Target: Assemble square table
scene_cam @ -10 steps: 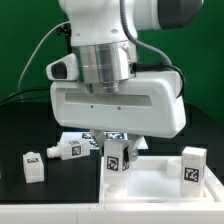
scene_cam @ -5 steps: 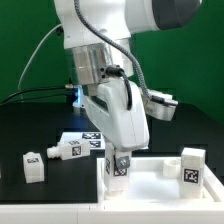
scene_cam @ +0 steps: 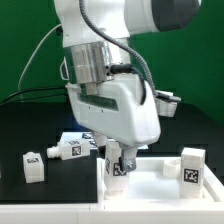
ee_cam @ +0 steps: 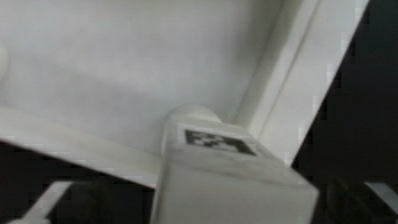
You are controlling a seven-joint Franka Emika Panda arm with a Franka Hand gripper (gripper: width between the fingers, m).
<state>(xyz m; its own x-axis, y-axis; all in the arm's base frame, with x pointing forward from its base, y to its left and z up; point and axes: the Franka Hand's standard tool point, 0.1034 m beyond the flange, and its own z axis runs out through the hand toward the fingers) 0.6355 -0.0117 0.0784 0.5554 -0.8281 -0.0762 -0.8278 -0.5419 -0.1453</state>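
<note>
The square table slab (scene_cam: 155,182) lies under the gripper (scene_cam: 118,158). The gripper's fingers (ee_cam: 50,205) are spread, with gaps either side of the upright leg (scene_cam: 117,170) in the corner directly below. Another leg (scene_cam: 192,167) stands off to the exterior view's right of the gripper.

Slab (scene_cam: 155,181) was plain wht, no pattern; grey-wht in shade in the wrist view (ee_cam: 107,90). All legs wht w/ blk-&-wht square tags: middle leg (scene_cam: 119,166), far leg (scene_cam: 193,166) at the exterior view's right, loose leg (scene_cam: 34,166), second loose leg (scene_cam: 68,150). The middle leg's tag (ee_cam: 217,141) was a blk-on-wht block pattern. Marker board (scene_cam: 88,140) wht w/ blk print. Table (scene_cam: 30,125) blk. Backdrop (scene_cam: 25,50) green. Arm (scene_cam: 110,20) wht, w/ a silver-grey ring (scene_cam: 88,65).
</note>
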